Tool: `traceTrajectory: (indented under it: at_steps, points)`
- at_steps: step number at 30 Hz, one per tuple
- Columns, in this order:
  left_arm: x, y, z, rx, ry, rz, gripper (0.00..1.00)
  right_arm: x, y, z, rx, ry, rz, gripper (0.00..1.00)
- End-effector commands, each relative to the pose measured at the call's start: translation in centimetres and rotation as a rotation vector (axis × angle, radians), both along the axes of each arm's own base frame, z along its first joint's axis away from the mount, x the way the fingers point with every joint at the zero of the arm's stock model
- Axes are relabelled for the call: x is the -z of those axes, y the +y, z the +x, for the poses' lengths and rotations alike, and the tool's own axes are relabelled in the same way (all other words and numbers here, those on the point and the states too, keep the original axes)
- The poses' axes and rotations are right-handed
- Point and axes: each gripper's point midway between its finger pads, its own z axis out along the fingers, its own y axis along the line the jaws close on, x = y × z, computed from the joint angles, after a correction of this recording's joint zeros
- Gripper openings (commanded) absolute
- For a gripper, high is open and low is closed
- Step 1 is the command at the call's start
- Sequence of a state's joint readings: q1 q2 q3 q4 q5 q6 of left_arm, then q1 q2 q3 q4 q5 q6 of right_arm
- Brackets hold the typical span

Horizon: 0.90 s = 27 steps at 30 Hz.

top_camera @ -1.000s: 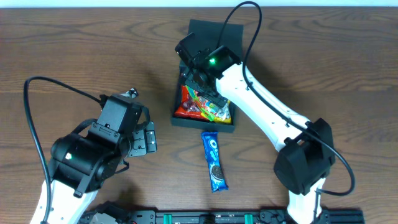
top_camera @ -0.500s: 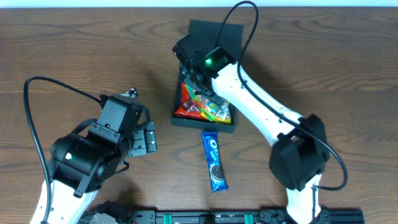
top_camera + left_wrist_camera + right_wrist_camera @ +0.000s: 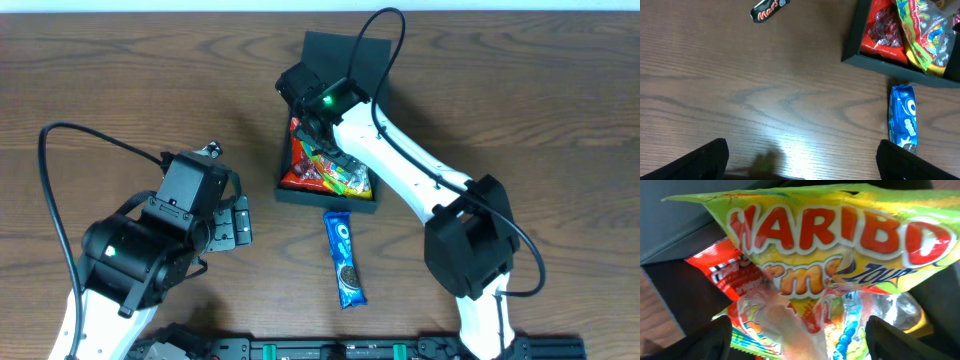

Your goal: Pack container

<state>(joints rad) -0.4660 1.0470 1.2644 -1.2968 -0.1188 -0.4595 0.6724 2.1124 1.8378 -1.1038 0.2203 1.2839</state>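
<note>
Container [image 3: 300, 196]: R end effector [image 3: 800, 341] dipped inside, apart over Haribo bag [image 3: 830, 245]; L end effector [image 3: 805, 162] apart.

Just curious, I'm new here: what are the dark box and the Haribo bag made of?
The container looks like cardboard or stiff board, matte: no shine, with flat, sharp-edged walls. The Haribo bag looks like thin glossy plastic film: crinkled, reflective, partly see-through.

Haribo bag [image 3: 340, 178] is lying over snack packet [image 3: 298, 165] inside container [image 3: 320, 200] | Oreo packet [image 3: 346, 258] lying just before container | Mars bar [image 3: 769, 10] lying well left
</note>
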Motion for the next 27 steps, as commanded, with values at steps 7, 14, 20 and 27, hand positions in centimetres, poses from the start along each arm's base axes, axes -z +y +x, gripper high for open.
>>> traceTrajectory:
  at_steps: [7,14,20,27]
  points:
    - [0.1,0.1,-0.1,0.015,0.000,0.012,0.95,0.0,-1.1,0.5,0.050,-0.037,-0.054,0.99]
    - [0.1,0.1,-0.1,0.015,-0.001,0.012,0.95,0.1,-1.6,0.9,0.061,-0.045,-0.070,0.95]
    - [0.1,0.1,-0.1,0.015,-0.001,0.012,0.95,1.3,-1.9,0.9,0.064,-0.023,-0.088,0.97]
    - [0.1,0.1,-0.1,0.015,-0.001,0.012,0.95,1.6,-1.9,0.9,0.065,-0.017,-0.092,0.53]
